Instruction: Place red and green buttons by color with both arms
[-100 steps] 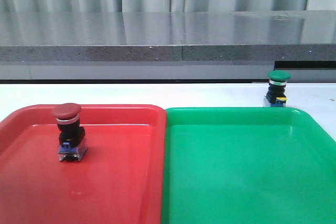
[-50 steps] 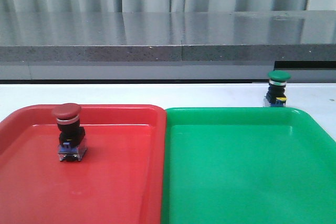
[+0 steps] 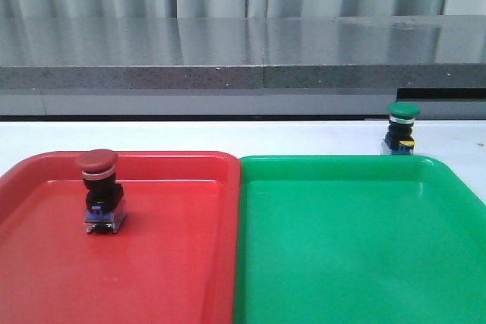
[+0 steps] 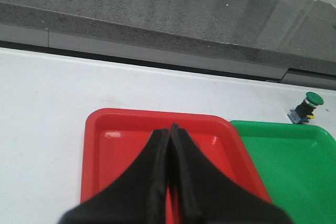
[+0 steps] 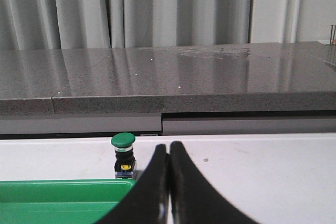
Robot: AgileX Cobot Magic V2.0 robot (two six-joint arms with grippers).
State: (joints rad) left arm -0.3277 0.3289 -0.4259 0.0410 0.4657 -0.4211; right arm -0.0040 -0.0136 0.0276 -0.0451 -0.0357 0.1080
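Observation:
The red button [image 3: 99,190] stands upright in the red tray [image 3: 175,263], near its back left; the left wrist view does not show it. The green button [image 3: 401,128] stands upright on the white table just behind the green tray [image 3: 357,248], near its back right corner. It also shows in the left wrist view [image 4: 306,107] and the right wrist view [image 5: 124,153]. My left gripper [image 4: 169,128] is shut and empty, facing the red tray [image 4: 105,150]. My right gripper [image 5: 168,146] is shut and empty, well short of the green button and apart from it. No arm shows in the front view.
The two trays lie side by side and touch at the middle. A white table [image 3: 228,136] runs behind them. A grey stone ledge [image 3: 243,55] with a curtain above it closes off the back.
A dark shape at the top left corner of the front view earlier is gone. The buttons and trays have not moved.

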